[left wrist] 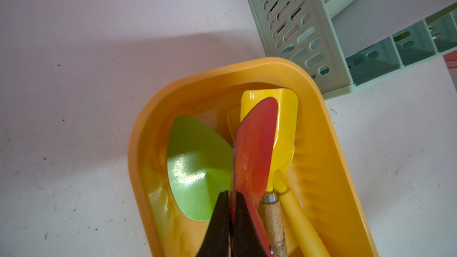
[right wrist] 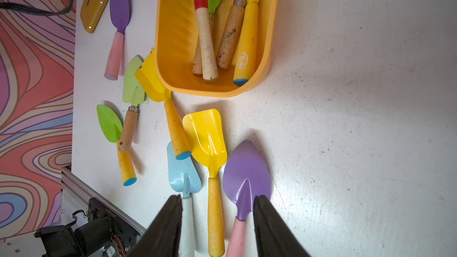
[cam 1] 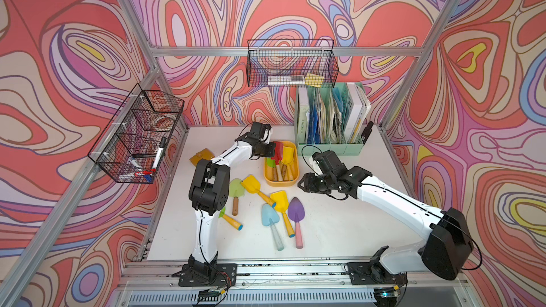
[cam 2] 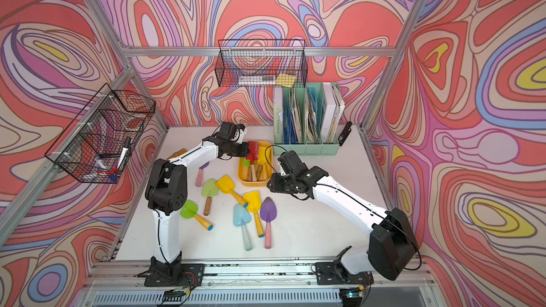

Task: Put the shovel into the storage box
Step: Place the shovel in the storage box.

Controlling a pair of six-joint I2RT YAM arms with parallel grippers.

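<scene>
The yellow-orange storage box (cam 1: 280,184) (cam 2: 254,183) sits at the middle back of the table. My left gripper (cam 1: 272,152) (left wrist: 231,194) is over it, shut on the blade of a red shovel (cam 1: 278,149) (left wrist: 254,144). The red shovel's wooden handle (right wrist: 206,45) slopes down into the box (right wrist: 212,93), among a green shovel (left wrist: 195,169) and yellow shovels (left wrist: 284,124). My right gripper (cam 1: 302,186) (right wrist: 218,197) hangs open and empty by the box's front right corner. In the right wrist view its fingers frame a yellow shovel (right wrist: 206,139) and a purple shovel (right wrist: 246,169) on the table.
Several loose shovels lie in front of the box, among them a blue one (cam 1: 270,215) and a light green one (cam 1: 236,189). A mint file organizer (cam 1: 331,143) stands to the back right of the box. Black wire baskets (cam 1: 136,137) (cam 1: 292,66) hang on the frame. A tan pouch (cam 1: 199,156) lies at the left.
</scene>
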